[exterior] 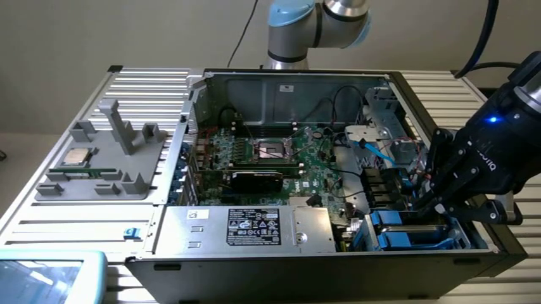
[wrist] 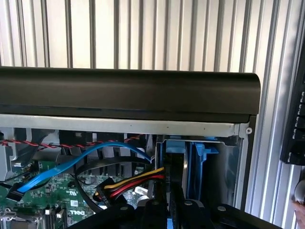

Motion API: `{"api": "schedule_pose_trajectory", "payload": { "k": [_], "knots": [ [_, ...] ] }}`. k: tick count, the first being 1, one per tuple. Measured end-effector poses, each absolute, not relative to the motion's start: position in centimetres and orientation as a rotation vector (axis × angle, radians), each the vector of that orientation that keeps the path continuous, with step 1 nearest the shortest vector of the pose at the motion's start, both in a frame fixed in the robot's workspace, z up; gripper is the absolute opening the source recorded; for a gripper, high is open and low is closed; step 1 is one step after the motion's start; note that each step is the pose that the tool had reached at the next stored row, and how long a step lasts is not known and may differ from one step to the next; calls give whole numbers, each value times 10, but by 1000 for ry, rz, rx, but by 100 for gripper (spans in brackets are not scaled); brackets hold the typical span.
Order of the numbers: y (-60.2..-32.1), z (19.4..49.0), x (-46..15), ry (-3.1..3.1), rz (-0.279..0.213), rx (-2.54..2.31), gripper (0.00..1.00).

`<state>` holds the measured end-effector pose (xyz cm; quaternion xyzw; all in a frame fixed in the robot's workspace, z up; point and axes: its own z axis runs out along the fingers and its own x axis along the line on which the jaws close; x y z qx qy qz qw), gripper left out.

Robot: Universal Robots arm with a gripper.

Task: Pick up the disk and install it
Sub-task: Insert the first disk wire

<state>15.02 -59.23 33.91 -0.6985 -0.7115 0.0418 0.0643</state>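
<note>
Standing nearly closed, with a narrow slit between them, the jaws of the gripper point(exterior: 425, 204) reach down into the drive bay point(exterior: 467, 235) at the front corner of the computer case point(exterior: 279, 266). The disk point(exterior: 404, 233), known by its blue rails, lies in that bay directly under the fingers point(wrist: 153, 210). Whether they pinch one of its blue tabs or merely hover against it I cannot quite tell.

Just beside the fingers, a bundle of yellow, red and black power wires point(wrist: 136, 181) and a blue data cable point(wrist: 71, 160) loop across the motherboard point(exterior: 296, 161). If the gripper drifts towards them, they could snag. If the disk sits skewed, its rails may bind against the bay wall rather than slide home, and force would then go into the sheet metal.

Beyond the bay, the silver power supply point(exterior: 245, 228) lies along the near edge. The case rests on a slatted aluminium table point(exterior: 76, 209), where a grey fixture point(exterior: 110, 158) holds a processor chip point(exterior: 78, 156) towards the exterior view's left. A plain beige wall point(exterior: 101, 31) stands behind.
</note>
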Motion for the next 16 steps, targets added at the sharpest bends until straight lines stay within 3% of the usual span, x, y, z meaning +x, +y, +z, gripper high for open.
{"api": "schedule_pose_trajectory", "payload": {
  "k": [16],
  "knots": [
    [-592, 335, 150, -2150, 125, -2109, 16]
  ]
}}
